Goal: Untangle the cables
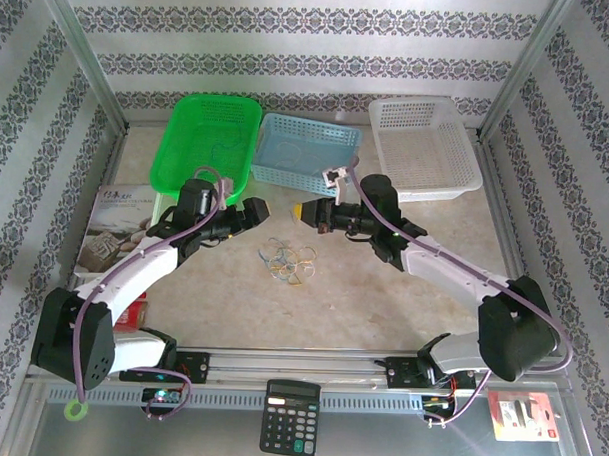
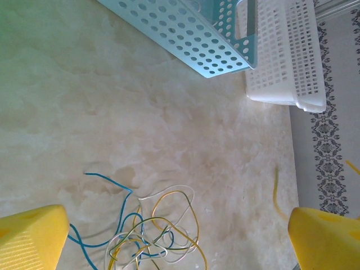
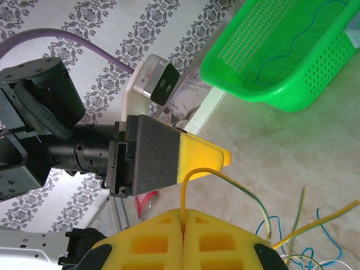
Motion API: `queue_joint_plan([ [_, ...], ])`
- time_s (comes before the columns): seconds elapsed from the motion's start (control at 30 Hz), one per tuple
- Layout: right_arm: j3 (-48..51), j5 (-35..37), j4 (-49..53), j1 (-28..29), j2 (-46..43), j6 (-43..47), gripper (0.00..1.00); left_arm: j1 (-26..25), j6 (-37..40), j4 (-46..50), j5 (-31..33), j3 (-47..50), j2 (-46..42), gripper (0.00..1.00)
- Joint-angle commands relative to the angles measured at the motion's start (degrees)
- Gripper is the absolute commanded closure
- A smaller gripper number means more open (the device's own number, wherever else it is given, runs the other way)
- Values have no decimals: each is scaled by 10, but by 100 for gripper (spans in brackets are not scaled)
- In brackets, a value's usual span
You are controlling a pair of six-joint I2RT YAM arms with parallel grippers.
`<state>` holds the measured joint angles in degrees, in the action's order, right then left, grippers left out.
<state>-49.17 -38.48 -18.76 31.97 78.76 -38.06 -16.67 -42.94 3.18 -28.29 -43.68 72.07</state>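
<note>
The right hand [image 3: 183, 218] is clenched on one yellow-orange wire [image 3: 185, 188], which arcs back down toward the tangle of cables [image 1: 288, 257] lying on the tabletop [image 2: 140, 101] between the two arms. The left hand [image 2: 177, 228] hangs released and wide over that tangle, pinning nothing. If the right one pulls away now, I'd expect the whole knot to stay put rather than drag along, since the strand is already clear of it. Such a thin wire could also slide out of that pinch under a hard tug.
</note>
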Motion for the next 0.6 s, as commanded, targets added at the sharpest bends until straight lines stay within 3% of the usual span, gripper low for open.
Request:
queue_joint_plan([
  [0.0,12,-6,-21,-8,-18,-8,100,-11,-6,-37,-7,-3,3,0],
  [0.17,27,-2,-33,-20,-31,-14,100,-18,-90,-96,-7,10,-8,0],
  [0.3,44,-10,-81,-32,-36,-38,100,-26,-213,-234,-12,52,0,2],
  [0.57,54,-19,-144,-35,-37,-78,100,-90,-323,-380,22,52,57,13],
])
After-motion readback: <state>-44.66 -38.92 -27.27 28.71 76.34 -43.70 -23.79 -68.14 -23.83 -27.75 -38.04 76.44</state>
